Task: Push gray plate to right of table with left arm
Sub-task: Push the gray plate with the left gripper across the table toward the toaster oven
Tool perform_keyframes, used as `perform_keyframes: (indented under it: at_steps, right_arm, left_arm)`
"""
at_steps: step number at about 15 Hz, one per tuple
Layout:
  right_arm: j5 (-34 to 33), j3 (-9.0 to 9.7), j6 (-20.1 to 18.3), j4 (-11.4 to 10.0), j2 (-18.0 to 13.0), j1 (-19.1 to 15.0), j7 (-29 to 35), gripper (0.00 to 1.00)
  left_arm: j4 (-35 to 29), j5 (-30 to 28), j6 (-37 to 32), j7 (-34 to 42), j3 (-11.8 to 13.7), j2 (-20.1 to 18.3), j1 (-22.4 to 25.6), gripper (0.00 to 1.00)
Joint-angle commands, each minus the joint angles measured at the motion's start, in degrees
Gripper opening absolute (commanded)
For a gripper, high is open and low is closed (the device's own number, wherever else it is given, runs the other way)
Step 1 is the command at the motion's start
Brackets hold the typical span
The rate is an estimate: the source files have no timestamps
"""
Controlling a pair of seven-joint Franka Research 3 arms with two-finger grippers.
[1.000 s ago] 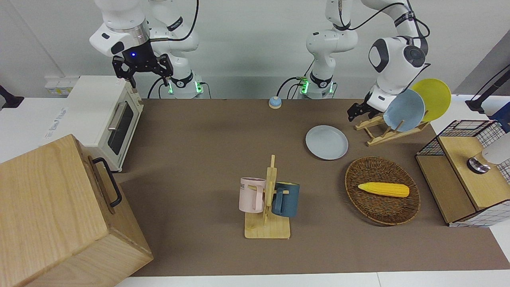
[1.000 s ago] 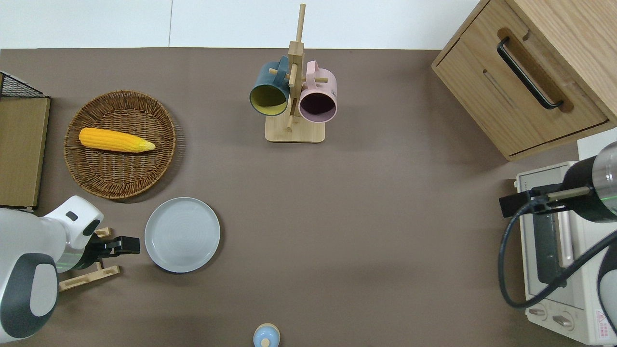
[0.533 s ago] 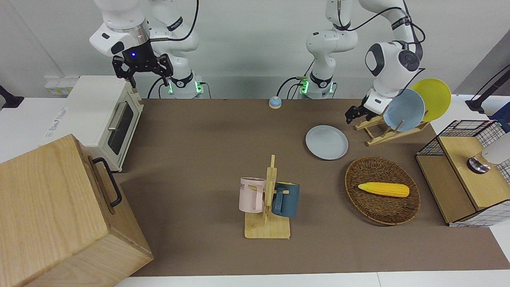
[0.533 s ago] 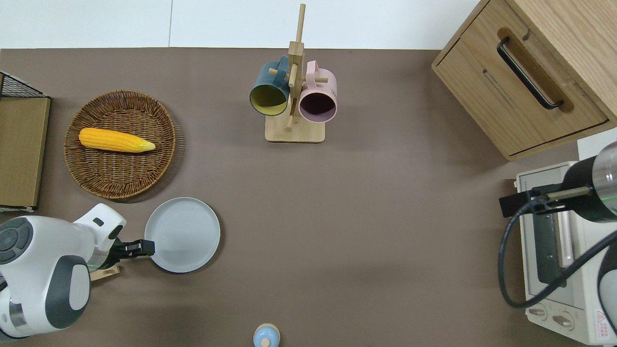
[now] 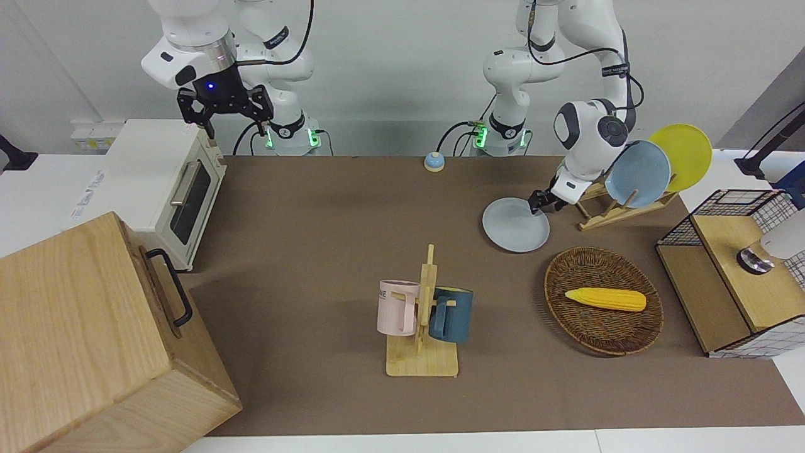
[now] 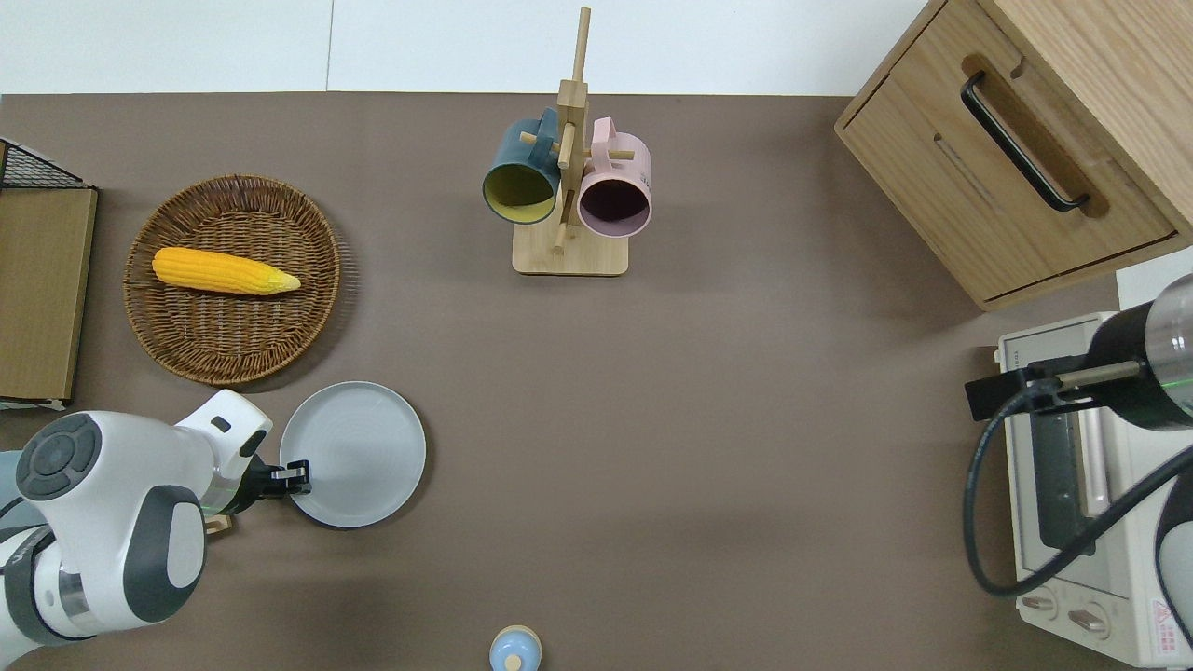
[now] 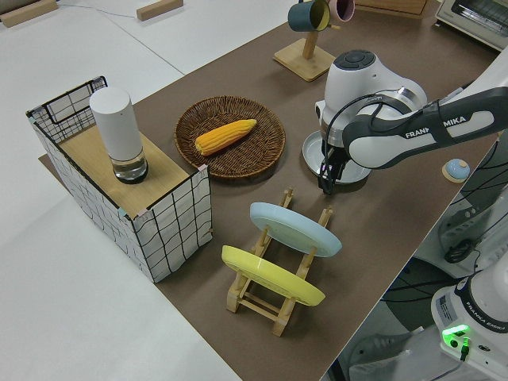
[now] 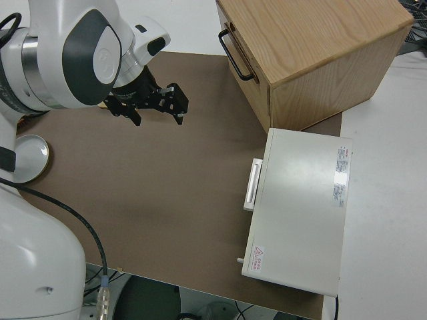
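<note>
Contact just made: left gripper (image 6: 296, 475), lower left of overhead frame, has reached gray plate (image 6: 359, 452) rim; finger spread unreadable. Push can begin.

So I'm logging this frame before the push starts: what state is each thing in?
gray plate: flat on the table, left gripper at its rim
left gripper: low, shut
right gripper: open, arm parked
blue plate: on edge in the rack
yellow plate: on edge in the rack
corn: lying in the wicker basket
</note>
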Motion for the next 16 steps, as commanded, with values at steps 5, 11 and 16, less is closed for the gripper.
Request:
perform_keyframes:
  at_steps: [5, 11, 16]
  right_arm:
    - [0.0, 0.30, -0.7, -0.2, -0.6, -0.5, -0.4, 0.996]
    - [0.1, 0.30, -0.7, -0.2, -0.6, -0.5, -0.4, 0.996]
    - [0.0, 0.30, -0.7, -0.2, -0.6, -0.5, -0.4, 0.996]
  left_arm:
    - [0.1, -1.3, 1.7, -0.1, 0.2, 0.6, -1.5, 0.00]
    - [0.6, -4.5, 1.7, -7.2, -0.2, 1.3, -8.8, 0.00]
    - [1.9, -10.7, 5.6, -20.9, -0.2, 2.5, -22.2, 0.00]
